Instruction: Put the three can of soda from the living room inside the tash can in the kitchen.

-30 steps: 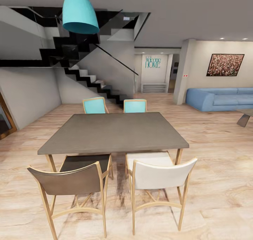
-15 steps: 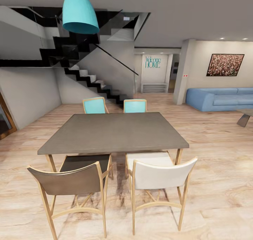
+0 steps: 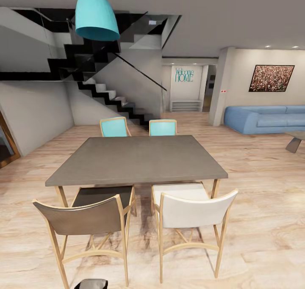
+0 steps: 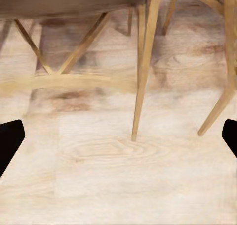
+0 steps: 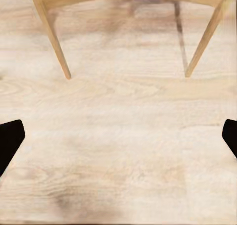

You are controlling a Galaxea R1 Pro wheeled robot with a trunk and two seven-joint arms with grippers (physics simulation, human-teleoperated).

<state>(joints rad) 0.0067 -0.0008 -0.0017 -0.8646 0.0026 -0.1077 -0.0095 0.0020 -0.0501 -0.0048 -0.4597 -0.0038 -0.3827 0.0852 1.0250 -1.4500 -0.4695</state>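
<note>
Facing the bare grey rectangular tabletop (image 3: 137, 158), a dark robot part (image 3: 91, 284) has just risen near; both end effectors (image 4: 118, 138) (image 5: 118, 138) hang spread, empty above plank floor (image 3: 262, 221); no cans here.

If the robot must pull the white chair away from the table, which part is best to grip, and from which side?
Probably the top rail of the white chair. Its curved backrest faces the robot while its seat tucks under the grey table, so the rail is the nearest free edge. Coming from above, on the robot's side, one finger would go in front of the rail and one behind. Both grippers look open.
</note>
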